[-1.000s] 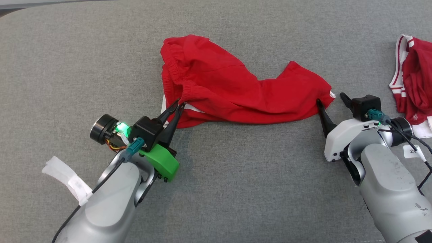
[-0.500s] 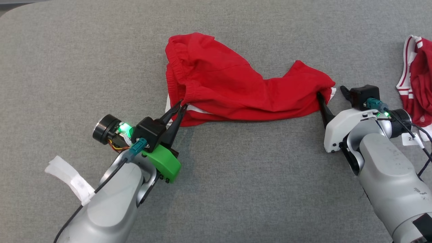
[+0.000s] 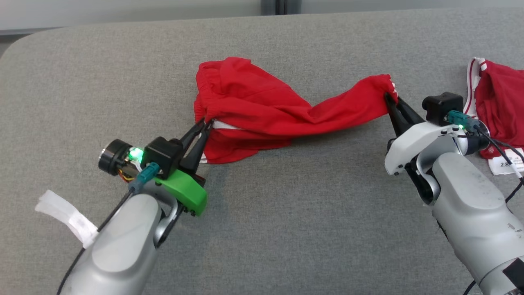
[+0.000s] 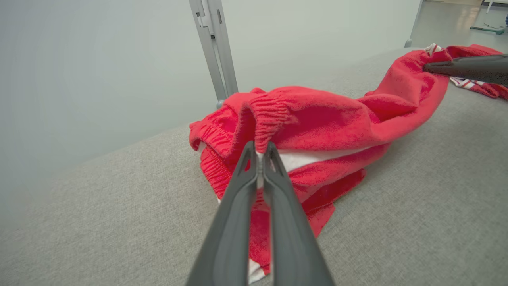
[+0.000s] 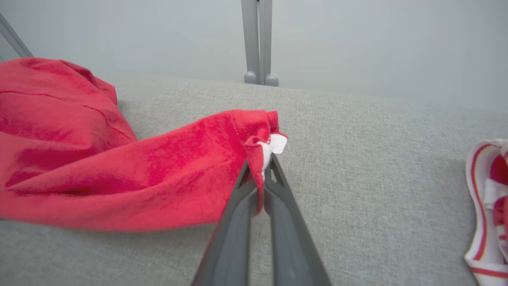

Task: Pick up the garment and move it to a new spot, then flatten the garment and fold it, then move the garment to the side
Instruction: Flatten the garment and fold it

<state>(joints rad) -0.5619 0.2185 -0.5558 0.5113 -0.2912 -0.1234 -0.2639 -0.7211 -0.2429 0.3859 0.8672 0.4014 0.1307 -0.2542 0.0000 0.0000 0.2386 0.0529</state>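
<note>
Two grippers are seen in the head view, each clamped on one end of the red garment (image 3: 254, 106). The left gripper (image 3: 204, 123) is closed on the gathered end and the right gripper (image 3: 389, 97) on the far leg end. The cloth is raised at both ends and sags between them, with its lower folds resting on the grey worktop (image 3: 286, 229). A second red-and-white garment (image 3: 497, 102) lies at the right edge, apart from it.

In the left wrist view, the jaws are pressed together on the elastic waistband (image 4: 270, 113), and bunched cloth hangs beneath onto the worktop.

In the right wrist view, the jaws are pinched on a hem corner where a white scrap (image 5: 276, 143) shows. The cloth is stretched away to the left, lifted off the surface near the grip.

The pick-up is judged still under way and the carry to a new spot yet to come. Setting down, flattening, folding and moving aside are left.
</note>
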